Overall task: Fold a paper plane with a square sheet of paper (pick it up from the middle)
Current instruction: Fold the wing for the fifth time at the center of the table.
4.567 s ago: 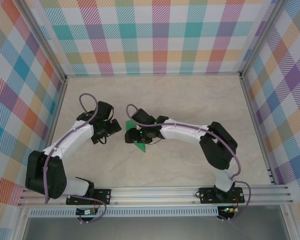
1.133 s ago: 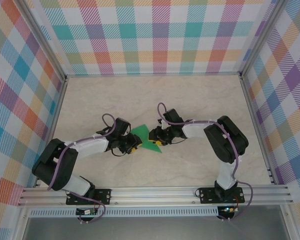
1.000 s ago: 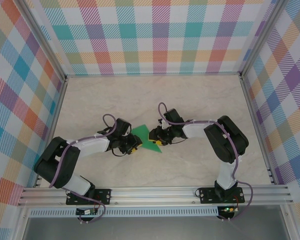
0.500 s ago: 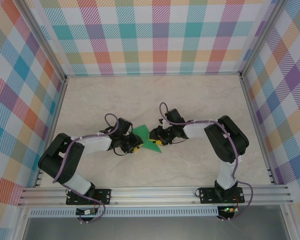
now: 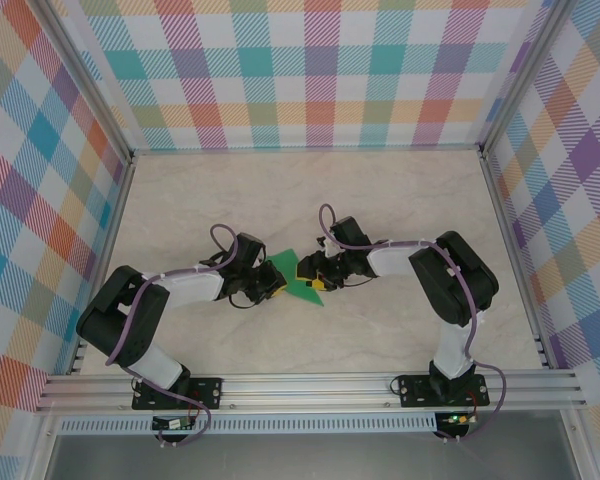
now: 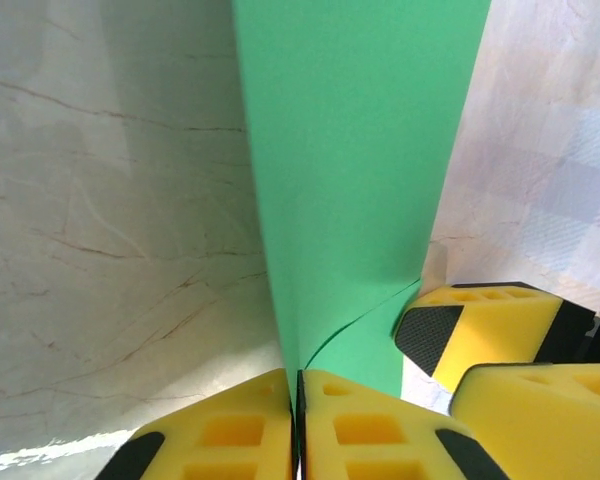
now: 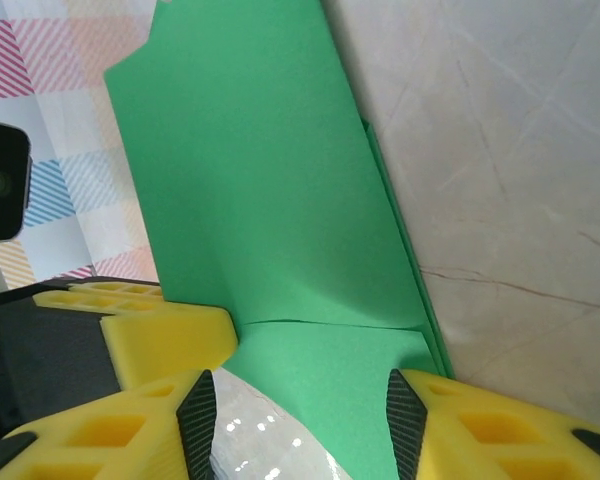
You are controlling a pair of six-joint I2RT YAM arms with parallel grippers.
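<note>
The left pincer [image 6: 298, 386] is pressed tight on the near edge of the green sheet [image 6: 360, 180]. In the left wrist view the paper rises out of the seam between its two yellow fingers and runs to the top of the frame, with a curved crease just above the grip. That clamp likely serves as an anchor, so the fold line stays put while the other arm works. The right pincer [image 7: 300, 400] stands half-spread, and the sheet's lower corner lies between its fingers without being squeezed. It looks placed to press or re-grip a flap, though which one is only a guess. The top external view gives what neither wrist can: the sheet [image 5: 286, 264] sits at mid-frame on the counter [image 5: 380, 200] as a pointed, part-folded shape, with both arms meeting over it from left and right. The right wrist view adds a layered edge along the paper's right side — a second ply peeking out. It also shows one yellow finger [image 7: 145, 325] of the left pincer at lower left, just beside the paper.
</note>
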